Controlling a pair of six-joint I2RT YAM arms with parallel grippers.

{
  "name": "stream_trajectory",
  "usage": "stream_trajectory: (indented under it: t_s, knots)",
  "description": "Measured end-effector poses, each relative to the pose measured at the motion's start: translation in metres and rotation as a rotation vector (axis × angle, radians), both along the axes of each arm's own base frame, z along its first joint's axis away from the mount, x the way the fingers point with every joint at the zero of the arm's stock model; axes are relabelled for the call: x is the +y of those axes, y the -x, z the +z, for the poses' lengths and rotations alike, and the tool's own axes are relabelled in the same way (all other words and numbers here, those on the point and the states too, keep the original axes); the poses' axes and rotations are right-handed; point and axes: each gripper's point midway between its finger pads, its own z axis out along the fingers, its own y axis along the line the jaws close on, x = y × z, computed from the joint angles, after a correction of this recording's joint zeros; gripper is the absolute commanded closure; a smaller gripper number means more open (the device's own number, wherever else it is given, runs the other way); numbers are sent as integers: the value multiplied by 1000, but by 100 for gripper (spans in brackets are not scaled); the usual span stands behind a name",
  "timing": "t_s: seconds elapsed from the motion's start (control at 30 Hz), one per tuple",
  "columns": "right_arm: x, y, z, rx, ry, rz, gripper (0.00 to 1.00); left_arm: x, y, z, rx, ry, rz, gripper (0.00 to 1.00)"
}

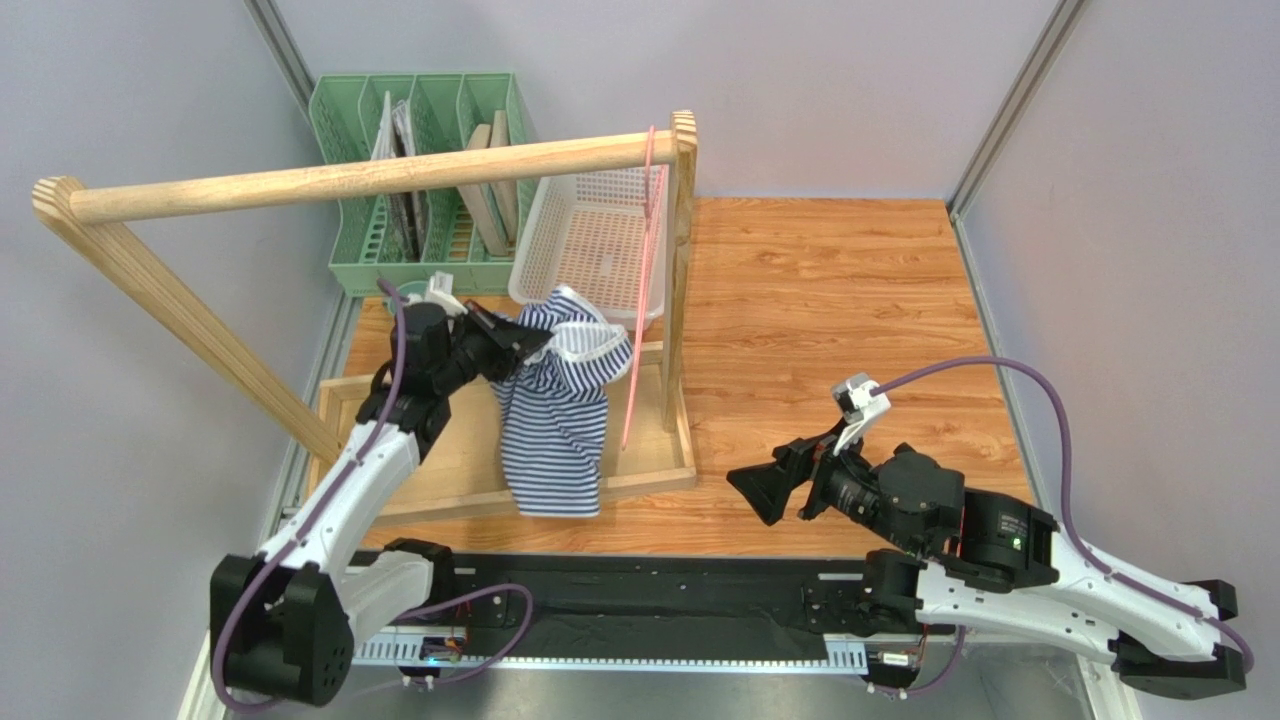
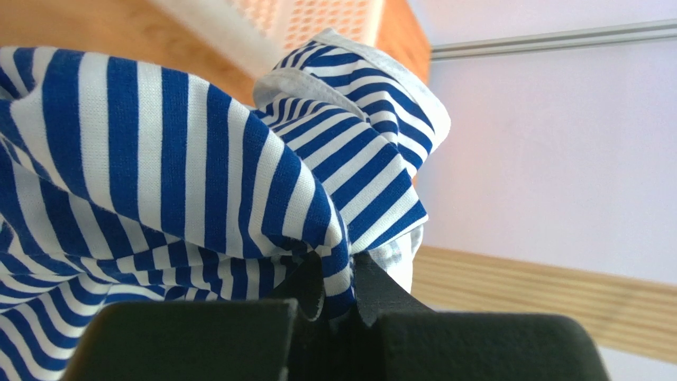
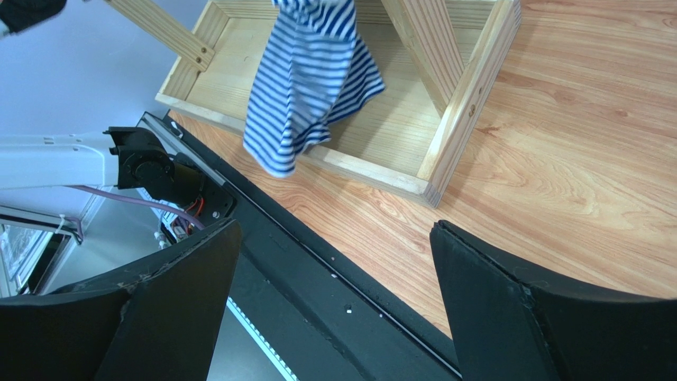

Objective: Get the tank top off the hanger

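Note:
The navy-and-white striped tank top hangs from my left gripper, which is shut on a bunch of its fabric near the top edge. In the left wrist view the cloth is pinched between the two black fingers. The top hangs down over the wooden base frame; it also shows in the right wrist view. The pink hanger hangs from the right end of the wooden rail, a little right of the top and bare. My right gripper is open and empty, high over the table's front.
A wooden rail on slanted legs stands on a wooden base frame. A white mesh basket and a green rack stand behind it. A black strip runs along the near edge.

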Motion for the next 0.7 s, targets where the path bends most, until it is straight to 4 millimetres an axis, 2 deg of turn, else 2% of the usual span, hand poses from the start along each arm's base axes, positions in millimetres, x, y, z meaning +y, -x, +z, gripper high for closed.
stream_trajectory:
  t_s: [0.1,0.23,0.37,0.5,0.6,0.7]
  knots:
    - [1,0,-2,3,8,0,4,-9,-30,33,-54,43,-16,100]
    - [3,-1,-1,2,8,0,4,-13,-83,82,-149,78,-5,100]
    - [6,-2,-3,2,19,0,4,-20,-139,114,-219,117,-1,100]
    - [10,-4,-8,3,47,-2,4,-32,-196,119,-255,173,-14,100]
    - [13,-6,-14,8,78,-3,4,-42,-242,107,-261,201,-29,100]
    - [16,-7,-17,10,93,-1,4,-53,-278,98,-262,199,-48,100]
